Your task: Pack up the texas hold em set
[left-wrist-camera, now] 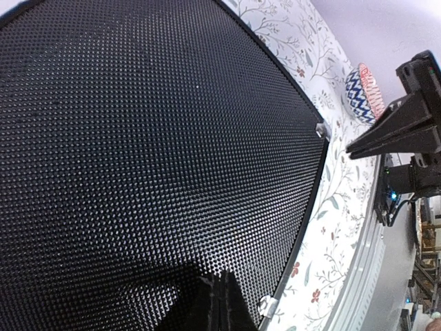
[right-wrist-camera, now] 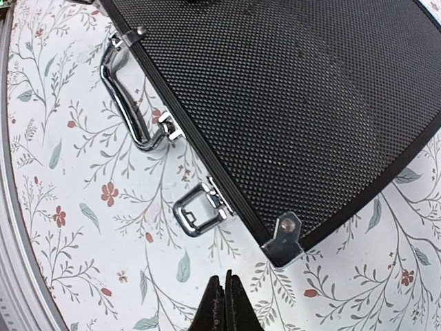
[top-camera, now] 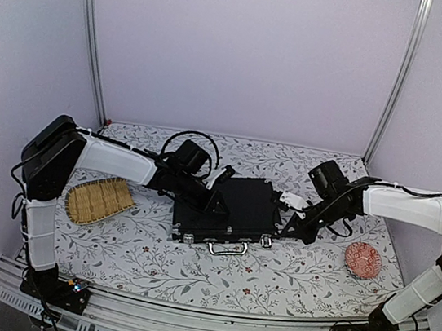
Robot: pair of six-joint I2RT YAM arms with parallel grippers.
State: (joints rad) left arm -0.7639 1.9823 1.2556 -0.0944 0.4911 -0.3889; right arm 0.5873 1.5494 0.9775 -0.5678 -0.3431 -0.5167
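At the centre of the desk, the case is shown closed; a front latch appears unfastened. The left fingers over its lid and the right fingers beside that latch are pressed together.

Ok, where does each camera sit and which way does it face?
Top external: above, behind the bases, looking down on the closed black case; both arms show.
Left wrist: close over the case lid; shut left end effector.
Right wrist: facing the case's handle and latch; shut right end effector.
Shared: the case lid.
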